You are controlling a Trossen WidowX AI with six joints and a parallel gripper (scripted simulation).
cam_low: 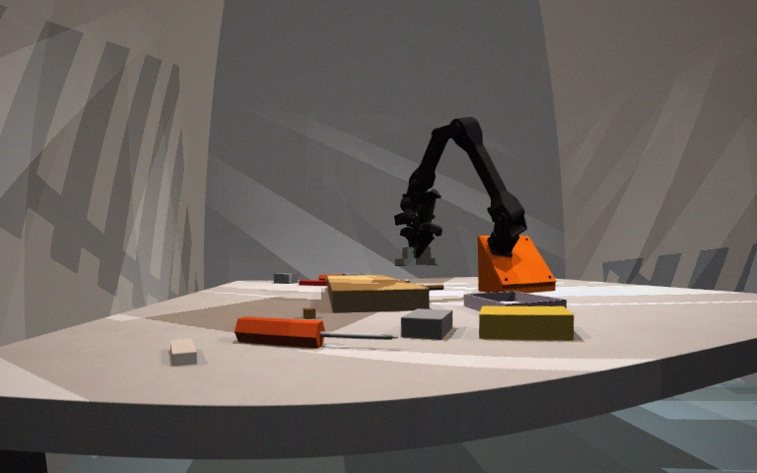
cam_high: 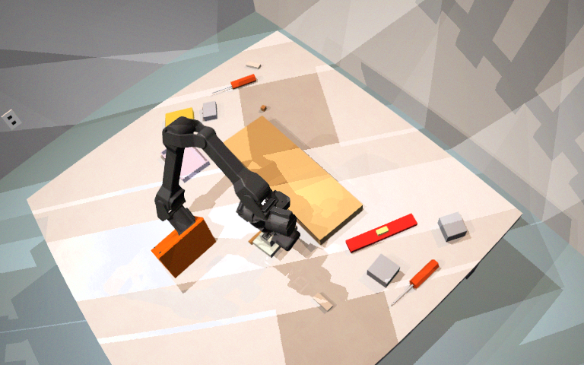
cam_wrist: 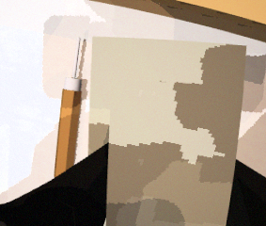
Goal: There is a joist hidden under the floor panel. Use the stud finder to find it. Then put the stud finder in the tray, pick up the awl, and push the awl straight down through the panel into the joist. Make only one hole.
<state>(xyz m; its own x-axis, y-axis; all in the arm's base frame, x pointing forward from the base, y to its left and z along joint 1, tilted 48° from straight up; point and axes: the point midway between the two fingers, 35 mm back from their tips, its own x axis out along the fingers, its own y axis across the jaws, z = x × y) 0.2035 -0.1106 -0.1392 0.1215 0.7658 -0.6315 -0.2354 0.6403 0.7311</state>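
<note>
My gripper is shut on the pale stud finder and holds it above the table, off the panel's near side. The awl lies on the table beside and below the stud finder; its brown handle and thin metal shaft show in the wrist view. The tan floor panel lies flat. The joist is hidden. The shallow lilac tray lies beyond the arm, partly covered by it in the top view.
A yellow block, a grey block and a red-orange screwdriver lie near the tray's end. A red level, two grey blocks and another screwdriver lie off the panel's other end.
</note>
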